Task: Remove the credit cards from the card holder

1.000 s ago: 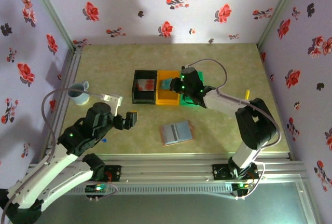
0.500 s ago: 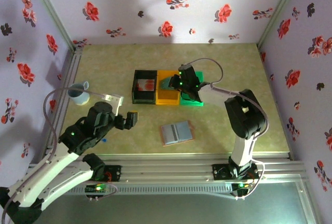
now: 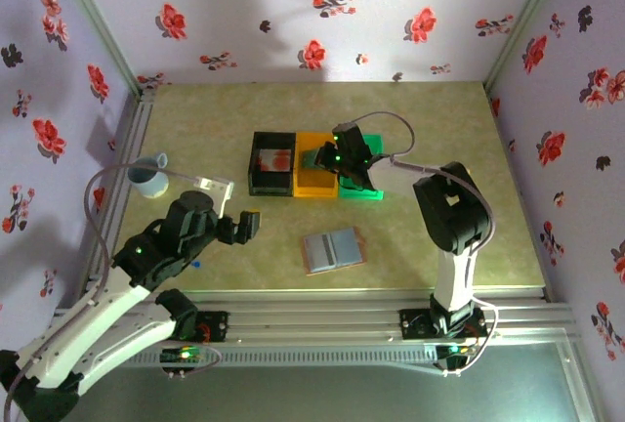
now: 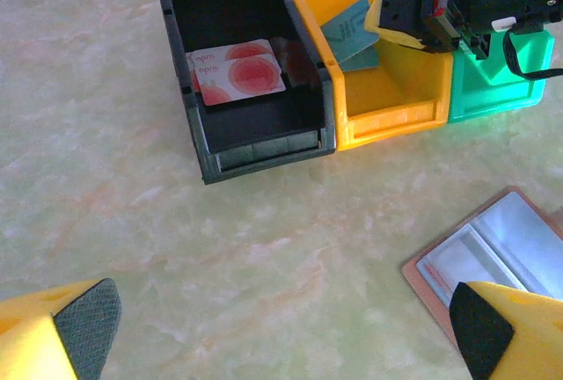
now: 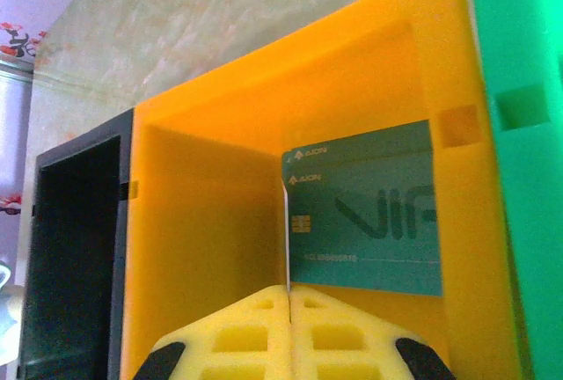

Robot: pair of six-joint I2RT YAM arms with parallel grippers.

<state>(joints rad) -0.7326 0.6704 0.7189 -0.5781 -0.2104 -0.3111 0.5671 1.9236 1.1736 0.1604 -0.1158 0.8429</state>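
Standing in a row at the middle of the marbled beige table (image 3: 420, 236) are three small open plastic bins, their walls touching: a black plastic bin (image 4: 264, 147) on the left, an orange plastic bin (image 4: 391, 120) in the middle and a green plastic bin (image 4: 493, 94) on the right. Two pale credit cards with red-orange blotches (image 4: 236, 70) lie flat on the black bin's floor, one overlapping the other.

At the orange bin, the right gripper (image 5: 288, 296) has its yellow foam pads pressed together on the edge of a teal plastic card (image 5: 369, 222) marked VIP, held within the bin's opening. A doubled logo line along its top may be a second card behind it; I cannot tell. The gripper body hides much of the green bin's inside.

The book-like card holder (image 3: 331, 249), pinkish-tan outside and blue-grey inside, lies open and flat on the table nearer the arm bases, well apart from the bins. Left of it, the left gripper (image 4: 281, 323) hovers above bare table with its jaws spread wide, holding nothing. A pale blue-white mug stands near the left wall.
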